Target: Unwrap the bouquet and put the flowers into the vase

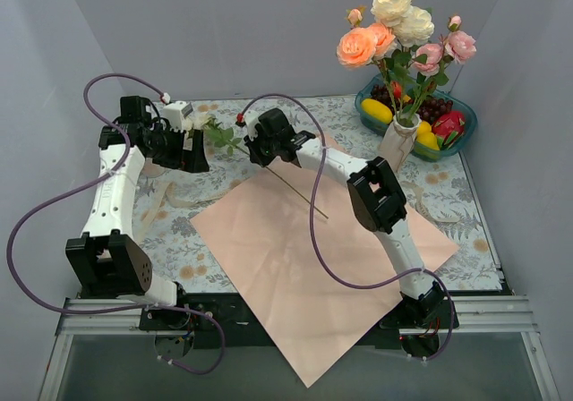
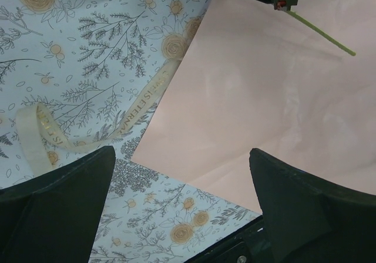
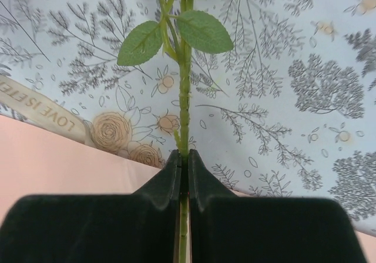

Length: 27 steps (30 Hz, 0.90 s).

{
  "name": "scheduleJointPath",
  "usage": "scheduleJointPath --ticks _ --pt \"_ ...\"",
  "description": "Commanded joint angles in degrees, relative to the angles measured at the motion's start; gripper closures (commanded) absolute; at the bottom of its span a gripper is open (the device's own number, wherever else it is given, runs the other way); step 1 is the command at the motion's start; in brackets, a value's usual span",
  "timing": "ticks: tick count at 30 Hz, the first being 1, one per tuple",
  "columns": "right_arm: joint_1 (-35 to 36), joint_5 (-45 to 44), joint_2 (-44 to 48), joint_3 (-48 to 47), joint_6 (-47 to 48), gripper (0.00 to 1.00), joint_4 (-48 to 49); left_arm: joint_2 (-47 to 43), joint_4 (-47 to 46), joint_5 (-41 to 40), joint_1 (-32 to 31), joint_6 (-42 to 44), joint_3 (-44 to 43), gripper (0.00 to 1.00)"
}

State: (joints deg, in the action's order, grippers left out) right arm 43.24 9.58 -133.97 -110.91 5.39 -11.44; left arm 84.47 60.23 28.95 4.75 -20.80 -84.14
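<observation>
The vase [image 1: 399,141] stands at the back right with several pink, peach and cream flowers [image 1: 394,25] in it. One more flower lies at the back of the table. Its thin green stem [image 1: 300,192] runs across the unfolded pink paper [image 1: 313,258], and its leaves [image 1: 219,135] point left. My right gripper [image 3: 184,157] is shut on this stem [image 3: 185,98] just below the leaves. The left gripper [image 1: 192,155] hangs next to those leaves, and its cream-white bloom is partly hidden from me. In the left wrist view my left gripper [image 2: 182,163] is wide open over the paper's corner [image 2: 270,98] and holds nothing.
A cream ribbon [image 2: 41,134] lies loose on the floral tablecloth, left of the paper. Right behind the vase sits a teal fruit bowl [image 1: 466,128]. The pink paper hangs over the table's near edge. Grey walls close in the sides and back.
</observation>
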Motion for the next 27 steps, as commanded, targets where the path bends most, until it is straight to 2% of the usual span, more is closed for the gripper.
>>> scheduleJointPath --ticks 1,9,13,15,18,20,23,27 --pt "0.35 0.52 8.97 -5.97 -0.2 0.99 -1.12 -5.1 1.12 0.93 0.26 0.23 -2.17 0.02" --pt "1.4 -2.46 24.36 -7.47 2.61 0.99 -1.75 -9.84 4.46 5.32 0.26 2.51 -2.7 0.02" --pt "1.4 -3.43 32.52 -10.02 3.57 0.99 -0.87 -7.65 9.64 6.73 0.26 4.98 -5.07 0.02" --pt "1.4 -3.17 35.87 -9.33 3.93 0.99 1.5 -7.82 8.42 5.86 0.34 4.37 -4.64 0.02" --pt "1.4 -3.34 44.83 -2.31 4.89 0.99 7.98 -9.49 4.12 3.49 0.26 2.78 -2.44 0.02" --pt "1.4 -4.74 52.12 2.35 6.38 0.99 13.69 -9.41 3.5 3.31 0.26 2.69 -2.17 0.02" --pt "1.4 -8.25 60.21 8.16 8.66 0.99 16.79 -8.09 3.85 3.13 0.26 2.69 -2.7 0.02" --pt "1.32 -22.28 69.0 16.5 15.42 0.99 23.29 -6.77 3.85 3.48 0.34 2.25 -3.75 0.02"
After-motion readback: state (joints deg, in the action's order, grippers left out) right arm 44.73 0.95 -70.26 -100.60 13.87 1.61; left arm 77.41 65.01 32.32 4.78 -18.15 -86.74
